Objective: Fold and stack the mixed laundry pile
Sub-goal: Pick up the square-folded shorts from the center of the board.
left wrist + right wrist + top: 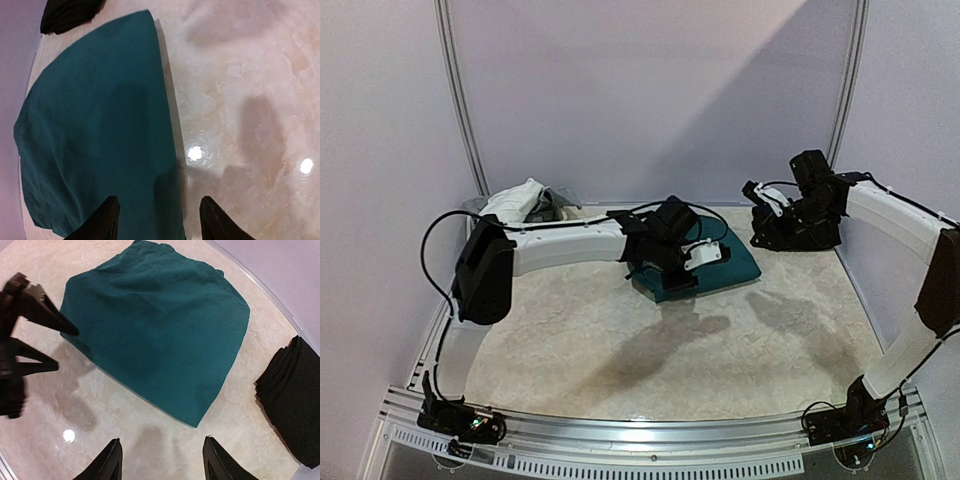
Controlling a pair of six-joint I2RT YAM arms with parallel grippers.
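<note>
Folded teal shorts [160, 330] lie flat on the pale counter [250, 75]. The left fingers [107, 220] hang open and empty over the shorts' edge, one above the fabric, one above bare counter. The right fingers [110, 460] hover open and empty near the shorts. Folded black trousers [295, 400] rest near the shorts, not touching them.

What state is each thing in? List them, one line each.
Shorts: folded, lying flat.
Trousers: folded, beside the shorts, not touching.
White cloth: crumpled, far left corner.
Left tool: open, empty.
Right tool: open, empty.
</note>
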